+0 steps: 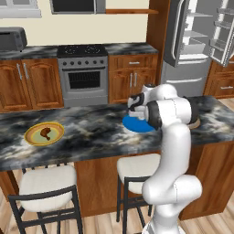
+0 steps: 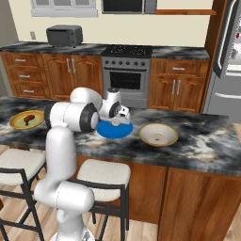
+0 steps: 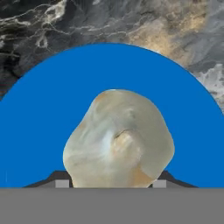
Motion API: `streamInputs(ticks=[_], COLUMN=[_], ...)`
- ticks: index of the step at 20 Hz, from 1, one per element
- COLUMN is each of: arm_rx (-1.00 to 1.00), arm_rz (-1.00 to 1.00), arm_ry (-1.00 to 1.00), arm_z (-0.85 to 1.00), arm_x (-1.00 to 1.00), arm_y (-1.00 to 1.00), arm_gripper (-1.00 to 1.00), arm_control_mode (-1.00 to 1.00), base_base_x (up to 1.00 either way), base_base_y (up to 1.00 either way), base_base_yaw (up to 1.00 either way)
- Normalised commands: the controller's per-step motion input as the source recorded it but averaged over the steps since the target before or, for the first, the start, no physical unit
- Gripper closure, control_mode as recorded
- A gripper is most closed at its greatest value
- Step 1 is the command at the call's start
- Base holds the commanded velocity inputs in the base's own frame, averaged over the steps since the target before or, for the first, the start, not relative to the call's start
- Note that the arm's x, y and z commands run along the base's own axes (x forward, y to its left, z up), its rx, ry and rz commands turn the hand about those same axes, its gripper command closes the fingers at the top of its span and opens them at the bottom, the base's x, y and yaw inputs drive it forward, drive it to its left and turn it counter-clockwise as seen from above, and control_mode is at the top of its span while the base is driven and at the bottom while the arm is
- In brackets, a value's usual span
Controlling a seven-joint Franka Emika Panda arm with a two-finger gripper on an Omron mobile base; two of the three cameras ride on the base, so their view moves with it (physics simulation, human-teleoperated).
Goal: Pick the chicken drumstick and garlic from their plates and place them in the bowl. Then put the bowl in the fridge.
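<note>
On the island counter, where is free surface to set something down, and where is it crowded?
The widest bare patch of the counter lies between the yellow plate holding the drumstick and the blue plate. More bare counter lies right of the bowl. It is crowded at the blue plate, where the gripper straddles the garlic.

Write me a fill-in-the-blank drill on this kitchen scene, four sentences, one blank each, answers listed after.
1. The garlic lies on the ____ plate.
2. The chicken drumstick lies on the plate with the ____ rim.
3. The bowl on the counter holds ____.
4. The door of the fridge stands ____.

Missing words: blue; yellow; nothing; open
</note>
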Motion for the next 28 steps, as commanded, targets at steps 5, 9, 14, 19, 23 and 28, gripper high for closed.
streamInputs(ticks=[5,9,14,19,23,28], arm_rx=[0.0,0.01,0.01,0.0,0.0,0.0], arm_rz=[0.11,0.14,0.02,0.0,0.0,0.0], arm_ry=[-0.25,-0.32,-0.06,0.15,0.14,0.1], arm_z=[0.35,0.34,0.45,0.52,0.56,0.57], arm_x=[-0.51,-0.57,-0.47,-0.36,-0.28,-0.26], arm_y=[-0.07,-0.23,-0.31,-0.33,-0.36,-0.35], arm_gripper=[1.0,1.0,1.0,1.0,1.0,1.0], arm_control_mode=[-1.0,-1.0,-1.0,-1.0,-1.0,-1.0], base_base_x=[0.0,0.0,0.0,0.0,0.0,0.0], base_base_y=[0.0,0.0,0.0,0.0,0.0,0.0], base_base_yaw=[0.0,0.0,0.0,0.0,0.0,0.0])
